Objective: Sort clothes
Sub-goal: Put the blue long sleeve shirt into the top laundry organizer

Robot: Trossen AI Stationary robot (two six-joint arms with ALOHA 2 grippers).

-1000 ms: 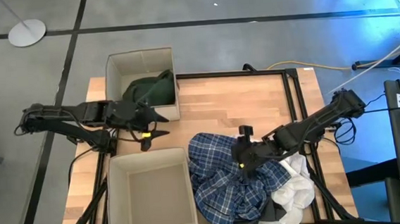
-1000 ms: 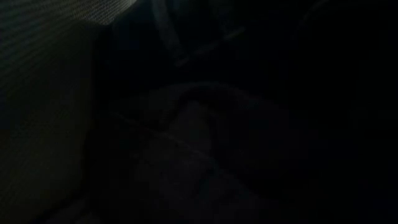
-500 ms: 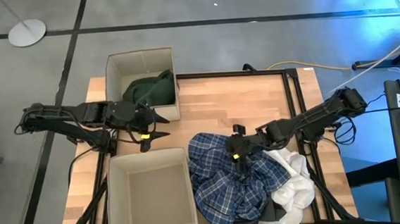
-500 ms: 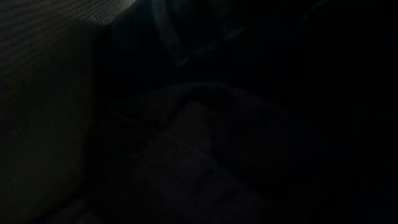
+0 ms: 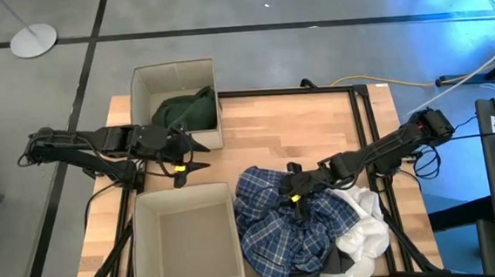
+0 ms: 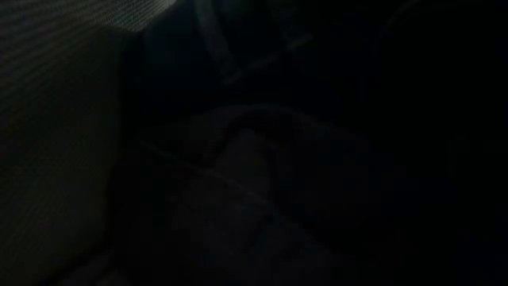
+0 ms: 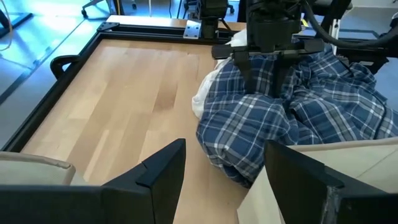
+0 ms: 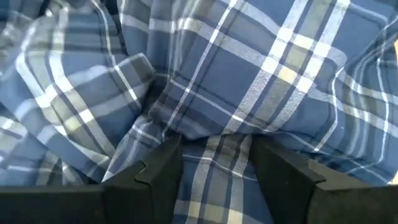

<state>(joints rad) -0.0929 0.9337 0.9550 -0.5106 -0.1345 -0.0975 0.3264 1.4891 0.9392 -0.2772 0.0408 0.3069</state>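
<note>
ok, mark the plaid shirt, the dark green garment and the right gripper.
plaid shirt (image 5: 271, 228), high view, middle of the crumpled fabric.
dark green garment (image 5: 186, 110), high view, bulk inside the far box.
right gripper (image 5: 293, 196), high view, between fingertips, on the shirt.

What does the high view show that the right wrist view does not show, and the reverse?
Only the high view shows the two beige boxes, the dark green garment in the far box, the white clothes, and the left gripper open between the boxes. Only the right wrist view shows the right gripper close up, fingers pressed into a fold. Both show the plaid shirt.
</note>
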